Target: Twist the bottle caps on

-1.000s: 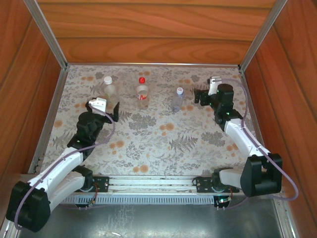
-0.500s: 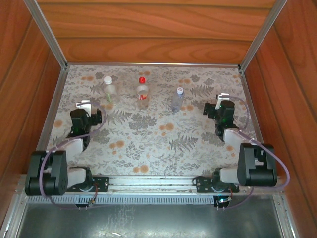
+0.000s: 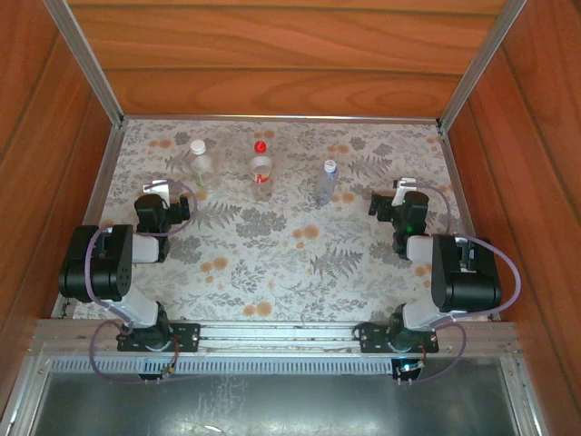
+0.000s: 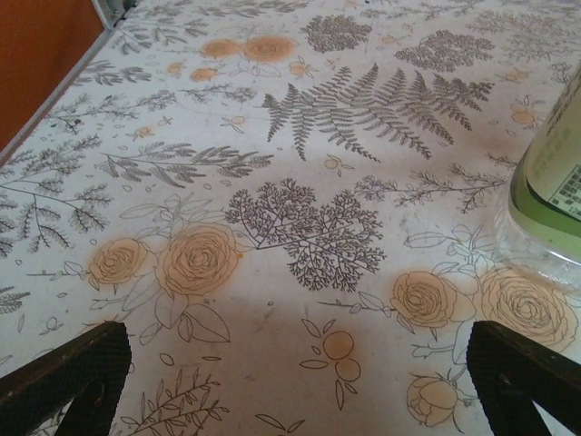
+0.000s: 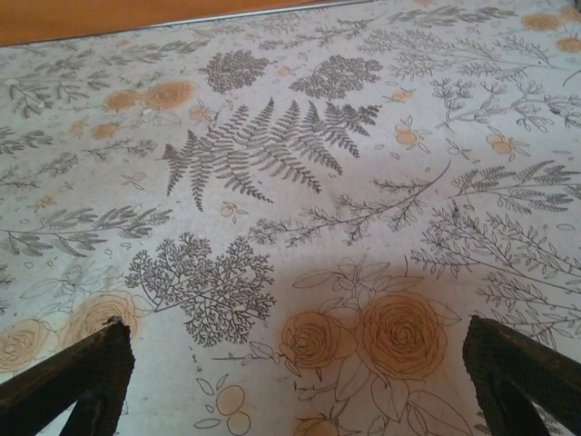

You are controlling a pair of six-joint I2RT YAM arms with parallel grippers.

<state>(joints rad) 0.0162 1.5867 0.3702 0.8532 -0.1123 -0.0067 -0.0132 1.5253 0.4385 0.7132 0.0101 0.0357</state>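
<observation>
Three bottles stand in a row at the far side of the table. The wide clear bottle on the left carries a white cap. A red cap tops the red-labelled bottle in the middle. On the right, the slim bottle wears a pale cap. My left gripper hangs open just near-left of the wide bottle, whose base shows at the right edge of the left wrist view; its jaws hold nothing. To the right of the slim bottle, my right gripper is open over bare cloth.
A floral cloth covers the table. Wooden walls with metal rails close it in at the back and both sides. Both arms are folded back, their elbows raised near the front corners.
Both arms have drawn back from the bottles and folded up toward their bases. Both grippers stayed open, and the bottles have not moved.
</observation>
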